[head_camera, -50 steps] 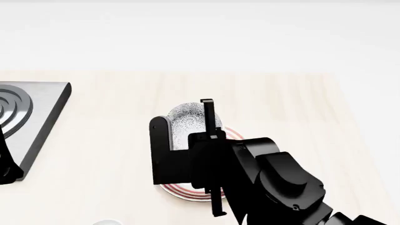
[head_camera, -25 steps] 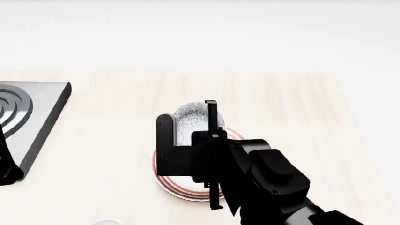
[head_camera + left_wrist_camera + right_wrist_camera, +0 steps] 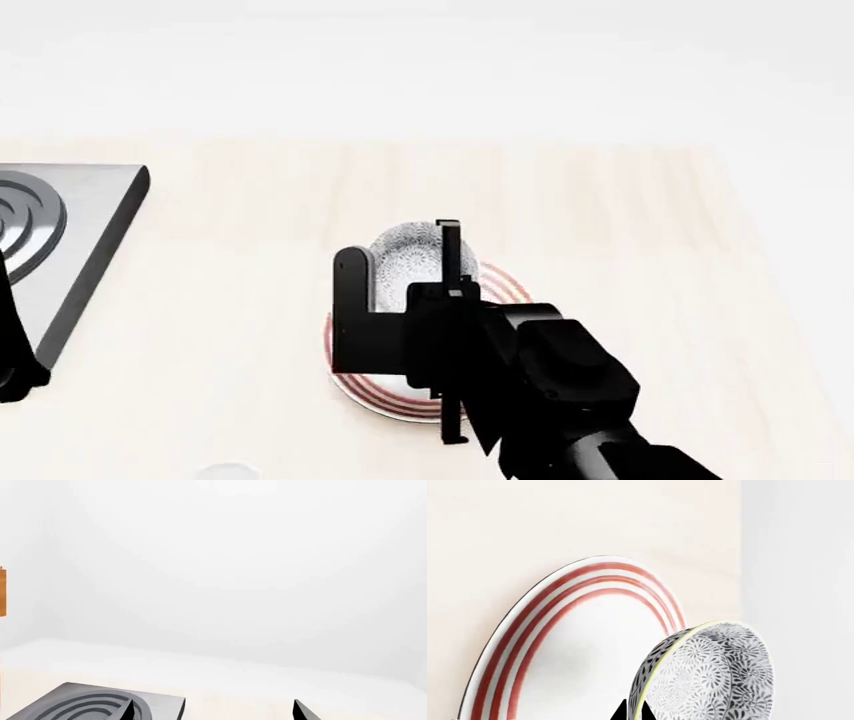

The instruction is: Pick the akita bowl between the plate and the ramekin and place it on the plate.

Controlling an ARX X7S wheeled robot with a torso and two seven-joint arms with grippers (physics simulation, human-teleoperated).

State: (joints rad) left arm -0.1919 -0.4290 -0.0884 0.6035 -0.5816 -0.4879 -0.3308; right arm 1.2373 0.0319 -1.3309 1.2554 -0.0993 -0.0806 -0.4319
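Placing step. Right tool pinches akita bowl by rim, bowl above plate, tilted in wrist view. Next, as judged: lower, level bowl onto plate centre, release. Left tool idle, parted, near stove plate on desk.

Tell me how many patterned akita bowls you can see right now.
1. The akita bowl is pinched at its rim by the right gripper, over the plate. A second bowl may sit outside these views or behind the arm.

A kitchen (simulated): pale wooden counter, steel stove burner, white walls.
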